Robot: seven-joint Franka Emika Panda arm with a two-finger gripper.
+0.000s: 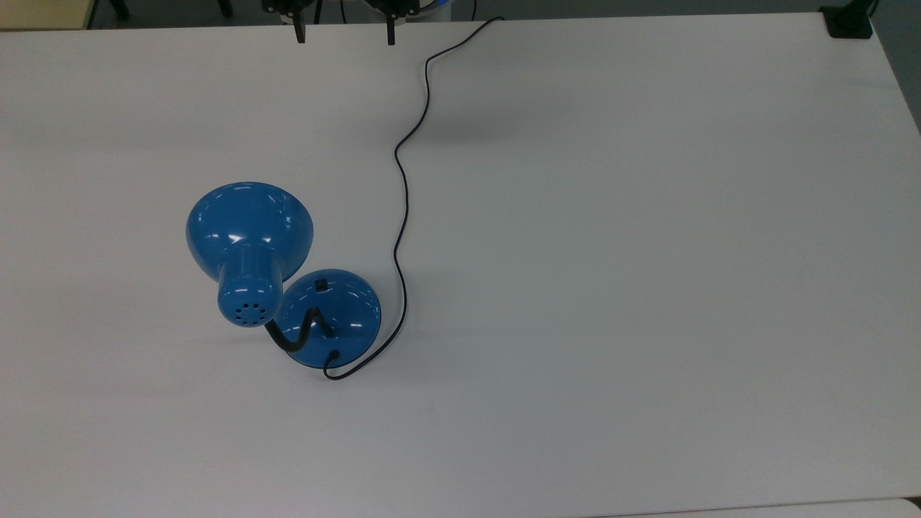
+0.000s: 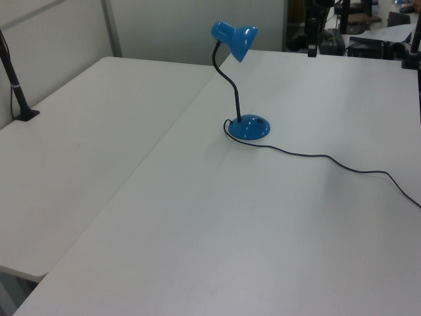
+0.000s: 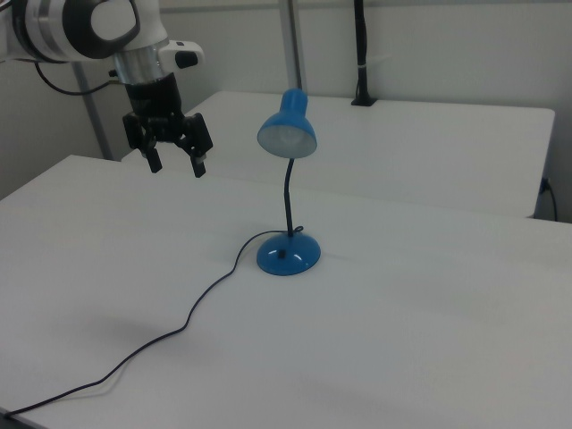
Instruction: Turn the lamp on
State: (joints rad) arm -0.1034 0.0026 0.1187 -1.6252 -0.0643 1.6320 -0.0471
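While standing unlit on the white desk [image 3: 429,304], blue lamp [image 3: 288,253] untouched — gripper [image 3: 176,165] aloft, well apart, fingers spread.

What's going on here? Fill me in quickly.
A robot arm's tool hangs open in the air above the white table, touching nothing. The glossy blue desk lamp with a black bendy neck stands upright on its round base, its thin black cord trailing across the table. The small black switch on the base is untouched and the lamp looks unlit.
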